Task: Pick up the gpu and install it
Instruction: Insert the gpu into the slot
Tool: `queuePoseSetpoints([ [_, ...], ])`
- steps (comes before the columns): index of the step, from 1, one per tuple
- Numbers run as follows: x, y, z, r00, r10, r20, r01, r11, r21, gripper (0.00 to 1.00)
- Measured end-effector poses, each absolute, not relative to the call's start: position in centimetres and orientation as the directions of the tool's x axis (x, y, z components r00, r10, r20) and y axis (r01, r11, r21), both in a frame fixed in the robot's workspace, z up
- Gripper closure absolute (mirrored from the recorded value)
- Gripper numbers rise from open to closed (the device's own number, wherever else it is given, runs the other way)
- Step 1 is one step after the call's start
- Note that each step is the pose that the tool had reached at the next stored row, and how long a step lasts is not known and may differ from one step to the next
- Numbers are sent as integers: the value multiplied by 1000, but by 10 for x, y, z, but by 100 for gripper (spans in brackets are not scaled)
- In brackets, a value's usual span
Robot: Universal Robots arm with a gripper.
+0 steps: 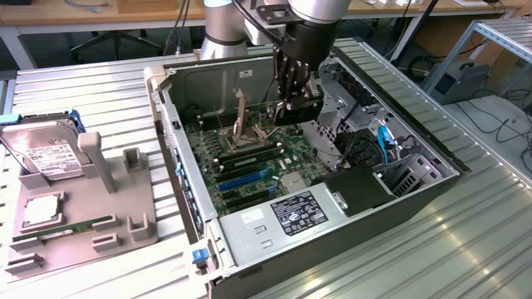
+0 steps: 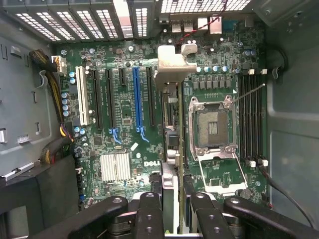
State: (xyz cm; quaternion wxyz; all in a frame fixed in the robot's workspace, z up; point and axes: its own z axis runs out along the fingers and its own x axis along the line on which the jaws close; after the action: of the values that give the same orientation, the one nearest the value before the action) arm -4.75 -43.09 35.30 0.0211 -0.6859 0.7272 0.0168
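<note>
**Counting the Computer Parts**

There is one open computer case [image 1: 332,230]. Inside it sits one green board [image 2: 124,129] with one blue slot [image 2: 135,97]. Beside the case is one gray tray [image 1: 91,218]. On the tray lie one hard drive [image 1: 46,156] and one memory stick [image 1: 62,230].

The gpu [image 2: 172,124] bracket is looking like bare shiny metal, the motherboard [image 2: 124,104] is showing glossy green, and the gripper [image 2: 173,211] fingers are looking matt black.
</note>
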Motion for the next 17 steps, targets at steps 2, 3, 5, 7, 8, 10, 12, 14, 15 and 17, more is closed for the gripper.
queuePoseSetpoints([
  [2,-48,-432,353,-58,-997,-54,-998,59,-5,73],
  [3,-48,-433,353,-58,-997,-54,-998,59,-5,73],
  [5,-48,-435,352,-58,-997,-54,-998,59,-5,73],
  [7,-48,-437,352,-58,-997,-54,-998,59,-5,73],
  [8,-48,-438,352,-58,-997,-54,-998,59,-5,73],
  [10,-49,-439,352,-58,-997,-54,-998,59,-5,73],
  [12,-49,-441,351,-58,-997,-54,-998,59,-5,73],
  [14,-49,-442,351,-58,-997,-54,-998,59,-5,73],
  [15,-49,-443,351,-58,-997,-54,-998,59,-5,73],
  [17,-49,-444,351,-58,-997,-54,-998,59,-5,73],
])
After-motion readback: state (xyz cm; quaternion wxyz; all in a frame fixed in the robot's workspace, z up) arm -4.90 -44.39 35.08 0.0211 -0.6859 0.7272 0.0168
